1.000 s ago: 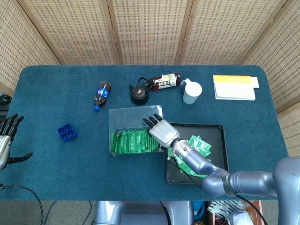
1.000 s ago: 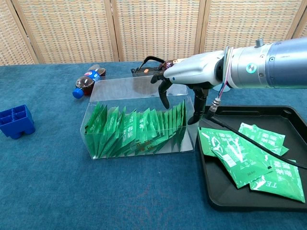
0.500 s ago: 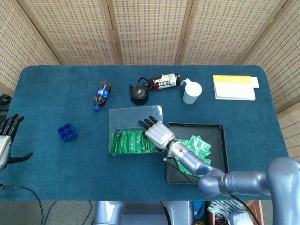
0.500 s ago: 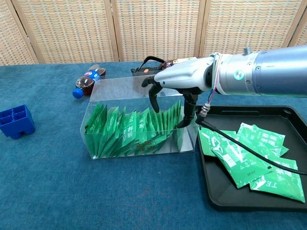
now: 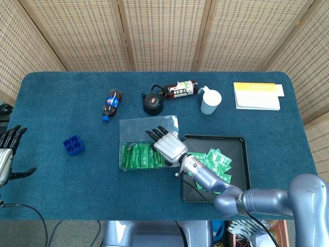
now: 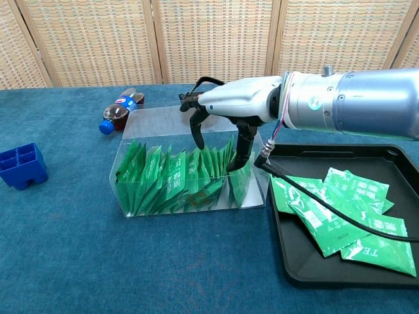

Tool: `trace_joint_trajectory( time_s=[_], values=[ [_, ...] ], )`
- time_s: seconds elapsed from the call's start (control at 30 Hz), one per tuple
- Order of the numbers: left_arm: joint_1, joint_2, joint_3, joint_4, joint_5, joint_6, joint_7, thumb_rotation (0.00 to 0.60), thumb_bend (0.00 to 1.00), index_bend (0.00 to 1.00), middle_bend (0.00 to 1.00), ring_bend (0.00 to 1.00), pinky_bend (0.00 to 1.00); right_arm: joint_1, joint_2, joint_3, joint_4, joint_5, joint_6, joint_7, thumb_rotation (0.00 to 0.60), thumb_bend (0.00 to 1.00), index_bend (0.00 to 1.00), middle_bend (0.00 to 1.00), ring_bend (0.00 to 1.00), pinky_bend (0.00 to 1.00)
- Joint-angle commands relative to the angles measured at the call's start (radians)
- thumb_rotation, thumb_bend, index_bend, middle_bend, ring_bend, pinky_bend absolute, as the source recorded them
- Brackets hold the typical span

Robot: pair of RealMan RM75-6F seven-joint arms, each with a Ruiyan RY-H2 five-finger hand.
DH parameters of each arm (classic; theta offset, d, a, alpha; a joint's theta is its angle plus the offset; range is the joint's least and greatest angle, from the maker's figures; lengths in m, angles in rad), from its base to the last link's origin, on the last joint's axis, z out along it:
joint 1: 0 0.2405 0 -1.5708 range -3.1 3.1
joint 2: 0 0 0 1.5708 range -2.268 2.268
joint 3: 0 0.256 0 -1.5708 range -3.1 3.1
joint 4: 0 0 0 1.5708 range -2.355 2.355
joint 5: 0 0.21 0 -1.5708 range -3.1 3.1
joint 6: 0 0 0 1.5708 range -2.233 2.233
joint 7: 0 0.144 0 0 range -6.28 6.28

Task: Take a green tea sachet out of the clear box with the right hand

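The right hand (image 6: 226, 114) hangs over the clear box (image 6: 131, 171), its fingers (image 6: 196, 131) spread and pointing down into the row of green tea sachets (image 6: 171, 180) — the thumb dips among the sachets at the box's 3 o'clock end, while the other fingers hover above the middle of the row. Whether any sachet is pinched, I cannot tell. The box sits mid-table in the head view, with a black tray (image 5: 241, 146) just beside it at 3 o'clock (several loose sachets (image 6: 340, 209) lie in it). The left hand (image 5: 7, 149) rests at the table's 9 o'clock edge, fingers apart, holding nothing. A blue block (image 5: 73, 145) lies at 9 o'clock of the box — a cola bottle (image 5: 111, 104) at 11.
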Motion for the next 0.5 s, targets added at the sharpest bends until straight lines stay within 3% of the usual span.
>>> trace_joint_trajectory(
  time_s=[0.03,0.5],
  values=[
    [-0.001,0.0,0.001,0.0,0.001,-0.002,0.0,0.6,0.11,0.0,0.0,0.0,0.0,-0.001,-0.006,0.004,0.002,-0.011,0.0,0.004,0.6,0.35,0.44,0.01,0.0,0.0],
    [0.001,0.004,0.001,0.0,0.005,0.0,-0.012,0.6,0.11,0.0,0.0,0.0,0.0,0.0,-0.053,0.015,0.042,-0.018,0.025,-0.035,0.6,0.4,0.45,0.03,0.0,0.0]
  ],
)
